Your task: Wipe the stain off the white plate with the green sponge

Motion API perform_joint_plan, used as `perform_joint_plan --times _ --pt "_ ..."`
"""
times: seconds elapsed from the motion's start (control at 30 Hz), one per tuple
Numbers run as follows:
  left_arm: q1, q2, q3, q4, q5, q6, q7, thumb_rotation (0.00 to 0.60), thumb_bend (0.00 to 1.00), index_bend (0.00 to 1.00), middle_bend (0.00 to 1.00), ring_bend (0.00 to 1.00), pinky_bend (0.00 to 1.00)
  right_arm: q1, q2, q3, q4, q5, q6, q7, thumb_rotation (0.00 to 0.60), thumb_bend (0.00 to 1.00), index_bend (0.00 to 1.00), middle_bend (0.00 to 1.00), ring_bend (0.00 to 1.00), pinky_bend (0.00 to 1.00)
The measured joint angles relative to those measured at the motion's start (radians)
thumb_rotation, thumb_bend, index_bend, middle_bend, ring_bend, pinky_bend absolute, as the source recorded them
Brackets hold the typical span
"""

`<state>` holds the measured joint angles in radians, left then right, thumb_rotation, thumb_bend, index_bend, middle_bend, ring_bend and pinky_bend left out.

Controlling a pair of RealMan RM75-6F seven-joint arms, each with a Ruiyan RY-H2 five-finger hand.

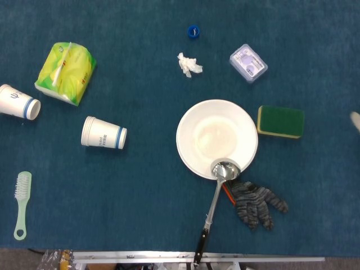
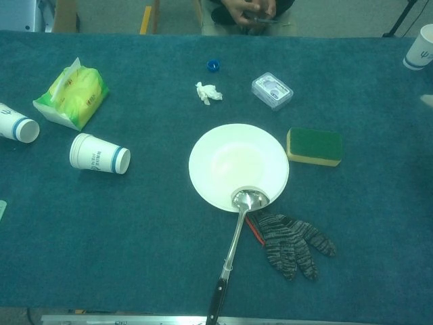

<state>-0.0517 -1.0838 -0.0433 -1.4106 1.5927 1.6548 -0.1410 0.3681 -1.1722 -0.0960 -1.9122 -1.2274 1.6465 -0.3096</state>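
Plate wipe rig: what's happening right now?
Nothing is being handled at this moment. The green sponge lies flat on the table, just right of the white plate and right up against it. A ladle rests with its bowl on the plate's near rim, and a knit glove lies beside it. Only a pale sliver shows at the right edge of both views, likely the right hand, too little to read. The left hand is out of view.

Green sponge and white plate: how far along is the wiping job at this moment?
Done: the green sponge lies flat on the cloth beside the white plate, touching its rim. In hand: nothing; neither hand is clearly visible. Left: no stain stands out, though the ladle rests on the plate's rim.
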Motion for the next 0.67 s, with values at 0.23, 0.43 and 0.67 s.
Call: perform_joint_plan --times 0.23,0.43,0.67 --pt "0.035 -0.024 0.004 0.015 0.003 0.054 0.054 0.6 0.18 0.15 0.12 0.05 0.15 -0.15 0.014 -0.034 0.053 -0.111 0.12 0.089 0.6 0.19 0.0 0.1 0.07 0.43" --pt "0.059 -0.036 0.019 0.015 0.018 0.077 0.095 0.6 0.18 0.15 0.12 0.05 0.15 -0.241 0.018 -0.026 0.11 -0.119 0.149 0.165 0.6 0.19 0.0 0.1 0.07 0.43" --pt "0.077 -0.044 0.018 0.01 0.021 0.101 0.101 0.6 0.18 0.18 0.12 0.05 0.15 -0.292 0.018 0.012 0.157 -0.105 0.128 0.237 0.6 0.19 0.0 0.1 0.07 0.43"
